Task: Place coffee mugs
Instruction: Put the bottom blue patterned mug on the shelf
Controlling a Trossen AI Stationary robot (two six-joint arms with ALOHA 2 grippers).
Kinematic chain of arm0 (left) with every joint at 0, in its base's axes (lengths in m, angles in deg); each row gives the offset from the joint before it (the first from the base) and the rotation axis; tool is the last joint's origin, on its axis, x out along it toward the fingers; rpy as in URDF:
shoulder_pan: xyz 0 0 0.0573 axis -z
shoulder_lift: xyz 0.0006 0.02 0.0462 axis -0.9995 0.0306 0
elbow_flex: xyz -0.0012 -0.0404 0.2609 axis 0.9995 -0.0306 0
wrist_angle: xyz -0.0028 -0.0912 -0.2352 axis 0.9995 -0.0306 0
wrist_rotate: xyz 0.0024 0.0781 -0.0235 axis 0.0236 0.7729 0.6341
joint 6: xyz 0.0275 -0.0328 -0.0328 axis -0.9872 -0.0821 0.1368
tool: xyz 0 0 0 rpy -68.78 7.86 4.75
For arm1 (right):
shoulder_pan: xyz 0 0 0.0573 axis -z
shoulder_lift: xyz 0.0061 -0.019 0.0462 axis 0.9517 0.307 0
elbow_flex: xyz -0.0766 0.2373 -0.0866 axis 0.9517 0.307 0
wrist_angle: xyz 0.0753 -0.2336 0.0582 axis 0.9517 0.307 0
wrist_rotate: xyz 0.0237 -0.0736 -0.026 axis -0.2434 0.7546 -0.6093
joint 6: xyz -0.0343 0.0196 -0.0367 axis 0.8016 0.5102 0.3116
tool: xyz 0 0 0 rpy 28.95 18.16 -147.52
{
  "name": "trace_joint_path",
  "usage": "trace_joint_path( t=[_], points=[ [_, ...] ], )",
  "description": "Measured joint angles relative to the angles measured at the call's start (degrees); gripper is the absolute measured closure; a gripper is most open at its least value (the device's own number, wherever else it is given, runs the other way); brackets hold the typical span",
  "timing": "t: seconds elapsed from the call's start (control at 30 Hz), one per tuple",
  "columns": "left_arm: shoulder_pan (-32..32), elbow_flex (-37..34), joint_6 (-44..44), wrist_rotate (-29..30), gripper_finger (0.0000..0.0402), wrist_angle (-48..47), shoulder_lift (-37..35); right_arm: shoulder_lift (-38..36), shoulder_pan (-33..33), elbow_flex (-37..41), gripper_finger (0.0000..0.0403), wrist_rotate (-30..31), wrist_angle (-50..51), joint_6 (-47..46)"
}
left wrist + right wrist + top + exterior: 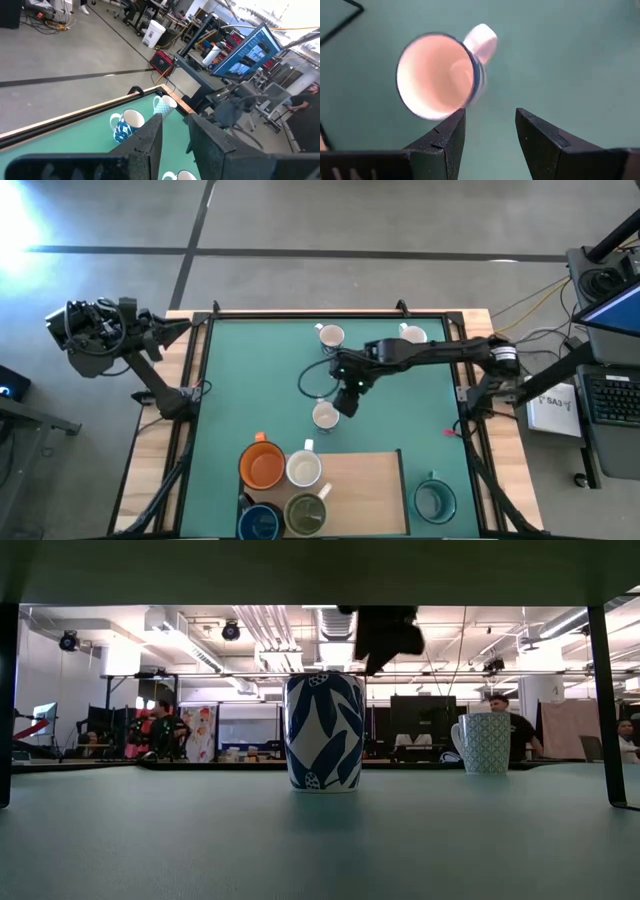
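A white mug with a blue pattern (325,415) stands upright on its base on the green mat near the table's middle. It also shows in the right wrist view (437,75) and the low view (323,730). My right gripper (346,396) hovers open above it, a little to its far right, touching nothing; its fingers (447,137) frame the mat beside the mug. Two more white mugs (330,335) (412,333) stand at the far edge. Orange (262,466), white (303,470), dark blue (260,522) and olive (305,515) mugs stand on a wooden board. My left gripper (175,145) waits open off the table's left edge.
The wooden board (365,485) lies at the near edge, its right half bare. A teal mug (435,498) stands on the mat to its right. A black frame (300,313) borders the mat. People and desks show in the room beyond.
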Motion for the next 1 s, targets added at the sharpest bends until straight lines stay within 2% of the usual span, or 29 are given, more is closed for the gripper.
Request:
trace_joint_path(
  t=[0.13,0.53,0.7,0.87,1.0],
  points=[
    [0.02,0.0,0.0,0.0,0.0322,0.0,-0.29,2.73,0.32,0.0,0.0241,-3.5,-5.12,0.11],
    [0.0,0.57,-0.03,0.0,0.0322,-0.13,-0.66,9.13,0.32,0.0,0.0249,-4.09,-6.66,1.88],
    [0.0,0.57,-0.04,0.0,0.0322,-0.13,-0.66,8.75,0.01,0.0,0.0292,-4.07,-6.77,2.07],
    [0.0,0.57,-0.04,0.0,0.0322,-0.13,-0.66,8.25,-0.34,0.0,0.0373,-4.53,-6.56,2.15],
    [0.02,0.57,-0.04,0.0,0.0322,-0.13,-0.66,8.25,-0.88,0.04,0.0388,-4.44,-5.74,2.35]
  ],
)
